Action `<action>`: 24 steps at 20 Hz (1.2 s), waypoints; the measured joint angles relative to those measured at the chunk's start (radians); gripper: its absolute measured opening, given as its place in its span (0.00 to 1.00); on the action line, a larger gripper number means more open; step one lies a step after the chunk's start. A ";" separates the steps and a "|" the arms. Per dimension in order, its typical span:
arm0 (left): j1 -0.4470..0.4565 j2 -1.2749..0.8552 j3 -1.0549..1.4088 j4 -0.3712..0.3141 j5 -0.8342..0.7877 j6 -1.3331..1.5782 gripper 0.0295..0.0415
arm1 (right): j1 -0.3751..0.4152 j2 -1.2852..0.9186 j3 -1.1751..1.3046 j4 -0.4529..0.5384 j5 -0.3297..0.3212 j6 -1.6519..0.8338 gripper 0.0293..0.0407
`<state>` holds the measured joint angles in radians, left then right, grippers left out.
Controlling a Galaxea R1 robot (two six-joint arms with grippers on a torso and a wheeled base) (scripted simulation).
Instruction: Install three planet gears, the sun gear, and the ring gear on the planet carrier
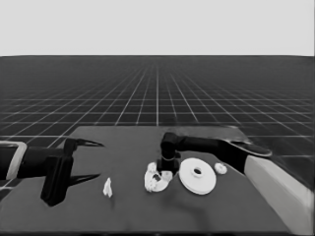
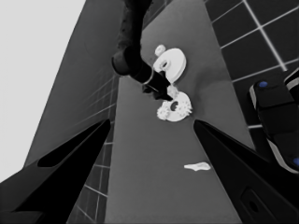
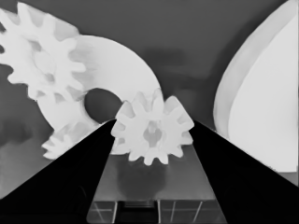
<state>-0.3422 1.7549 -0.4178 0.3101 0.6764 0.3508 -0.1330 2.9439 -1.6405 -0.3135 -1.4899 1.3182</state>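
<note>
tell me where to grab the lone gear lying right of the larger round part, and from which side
Grip the lone gear across its toothed rim, coming straight down from above. It lies flat on the table, clear of the larger round part, so both flanks look open to fingers. The right gripper is nearest but sits at the smaller round part with another gear between its fingers.

Both arms are showing black near the gripper and pale grey farther back; the left gripper [image 1: 84,160] and the right gripper [image 3: 152,135] are each carrying two long, pointed black fingers.
</note>
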 joint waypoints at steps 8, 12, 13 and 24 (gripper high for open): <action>0.000 0.000 0.000 0.000 0.000 0.000 0.75 | -0.016 0.005 -0.018 -0.016 0.009 -0.010 0.69; 0.000 0.000 0.000 0.000 0.000 0.000 0.75 | -0.016 0.005 -0.018 -0.016 0.009 -0.010 0.81; 0.000 0.000 0.000 0.000 0.000 0.000 0.75 | -0.016 0.005 -0.018 -0.016 0.009 -0.010 0.81; 0.000 0.000 0.000 0.000 0.000 0.000 0.75 | 0.138 -0.022 0.083 0.129 -0.044 0.051 0.81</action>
<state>-0.3422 1.7549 -0.4178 0.3101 0.6764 0.3508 0.0047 2.9219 -1.5571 -0.1846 -1.5342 1.3696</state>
